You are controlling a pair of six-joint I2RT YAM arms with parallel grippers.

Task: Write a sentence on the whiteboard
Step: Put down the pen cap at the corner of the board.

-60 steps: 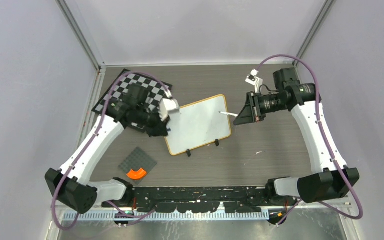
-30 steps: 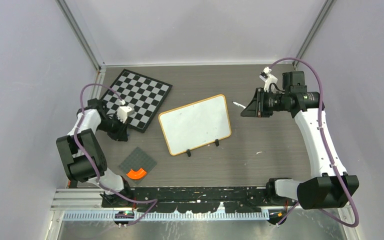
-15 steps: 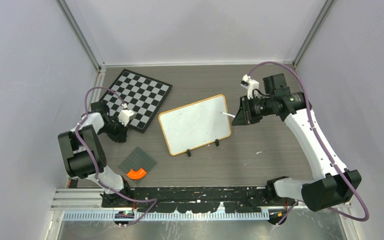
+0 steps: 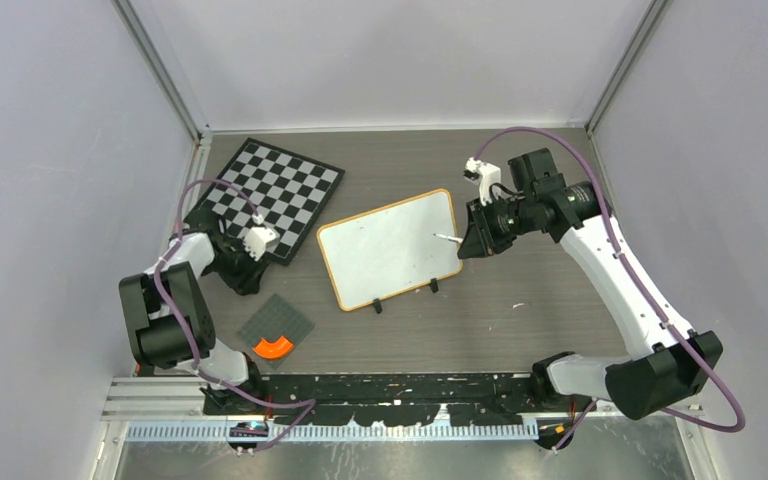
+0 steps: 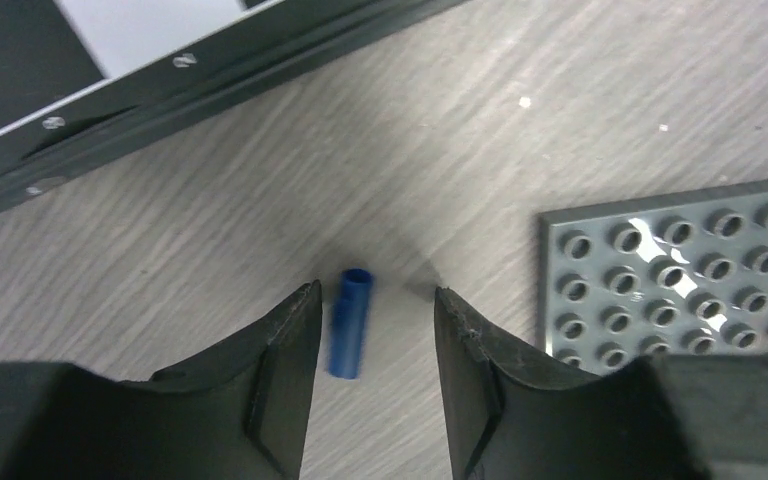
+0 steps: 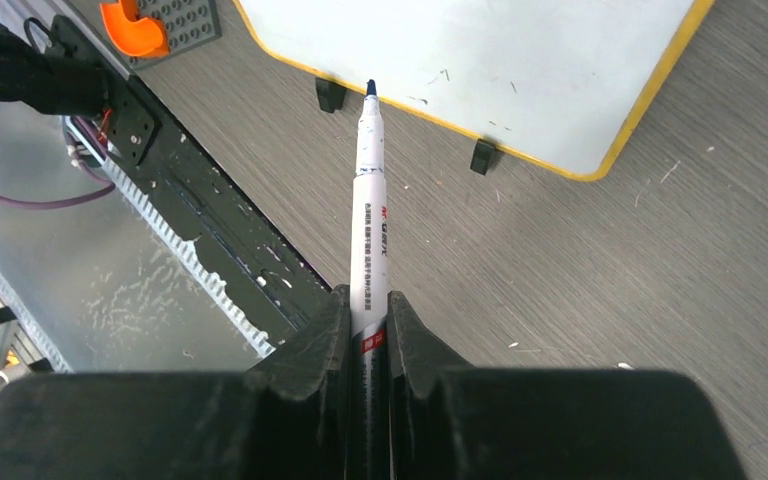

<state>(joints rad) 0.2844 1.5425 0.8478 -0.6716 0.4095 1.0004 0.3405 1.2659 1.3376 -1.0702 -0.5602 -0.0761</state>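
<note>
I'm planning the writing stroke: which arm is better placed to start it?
Right. The right gripper clamps the uncapped marker, tip at the whiteboard. The left gripper is open over a blue cap near the chessboard.

- Bare tabletop (image 4: pixel 550 290) lies wide on the near right, between the whiteboard (image 4: pixel 385 250) and the right arm's base.
- The right pincer (image 4: pixel 463 244), clamped on a marker (image 6: pixel 369 200), hangs over the whiteboard's right edge and blocks that side.
- Two black clip feet (image 4: pixel 434 287) stick out from its near edge.
- The left pincer (image 5: pixel 373 295) sits low in the narrow gap between the chessboard (image 4: pixel 270 195) and the grey stud plate (image 4: pixel 278 322).
- A blue cap (image 5: pixel 350 322) lies between its parted jaws.
</note>
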